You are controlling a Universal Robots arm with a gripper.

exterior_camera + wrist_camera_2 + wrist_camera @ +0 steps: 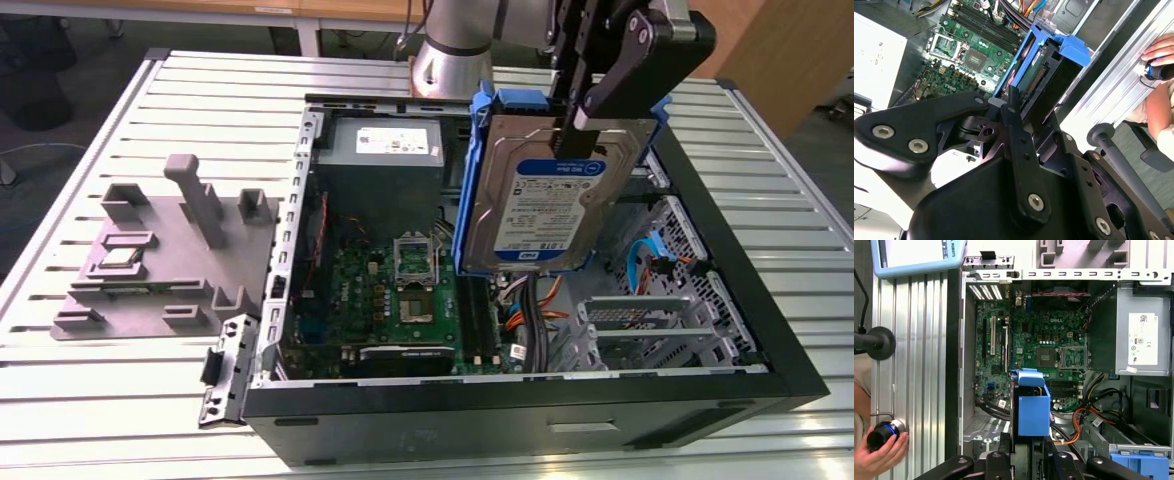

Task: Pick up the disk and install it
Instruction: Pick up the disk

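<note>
The disk (547,205), a silver-grey drive with a blue-and-white label in a blue plastic carrier, hangs upright on edge above the open computer case (747,380). It is over the middle of the case, between the motherboard (394,290) and the drive cage (641,325). My gripper (577,140) is shut on the disk's upper part, one black finger lying across the labelled face. In both wrist views the disk (1054,62) (1033,407) sticks out past the black gripper (1021,102) (1026,452) towards the motherboard below.
The grey power supply (384,150) fills the case's far corner. Orange and black cables (1081,422) lie beside the cage, and a bare blue bracket (1139,462) sits nearby. A grey fixture block (167,255) stands at the exterior view's left. A person's hand (879,450) holds a knob on the slatted table.
</note>
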